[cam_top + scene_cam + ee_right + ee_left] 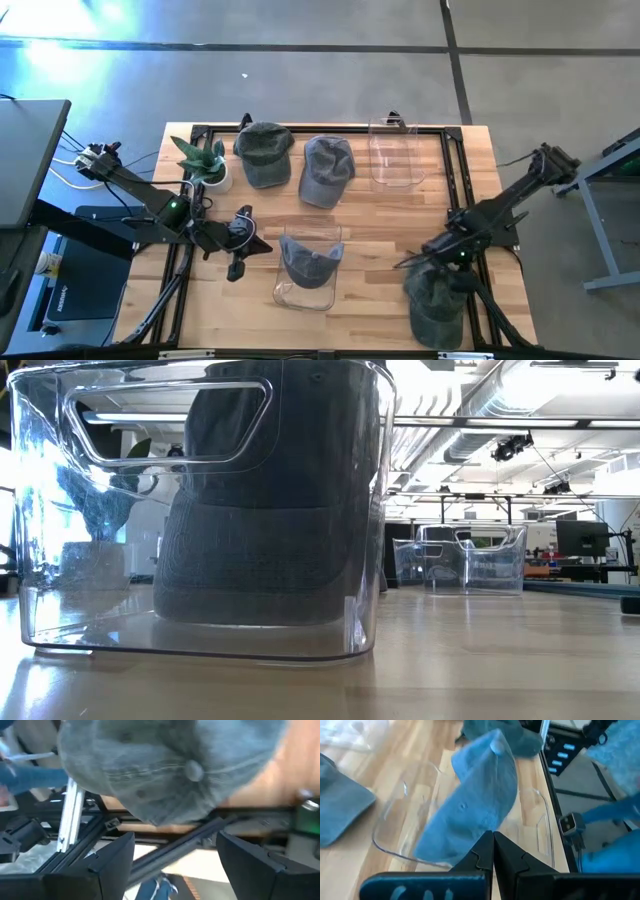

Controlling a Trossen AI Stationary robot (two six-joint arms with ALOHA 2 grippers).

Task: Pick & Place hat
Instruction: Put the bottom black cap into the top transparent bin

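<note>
A dark grey hat (437, 305) lies crown up at the table's near right corner, partly over the edge frame. My right gripper (420, 262) hovers just above its far side, open; in the right wrist view the hat (175, 770) lies beyond the spread fingers (172, 865). A blue-grey hat (310, 262) sits inside a clear bin (300, 295) at the near middle, filling it in the low view (260, 530). My left gripper (250, 245) is shut, left of that bin (390, 845), fingers together (493, 852).
Two more hats lie at the far side, one dark green-grey (265, 152) and one grey-blue (327, 168). An empty clear bin (395, 152) stands at the far right, also in the low view (470, 560). A potted plant (205, 160) stands far left. A black frame (455, 150) rims the table.
</note>
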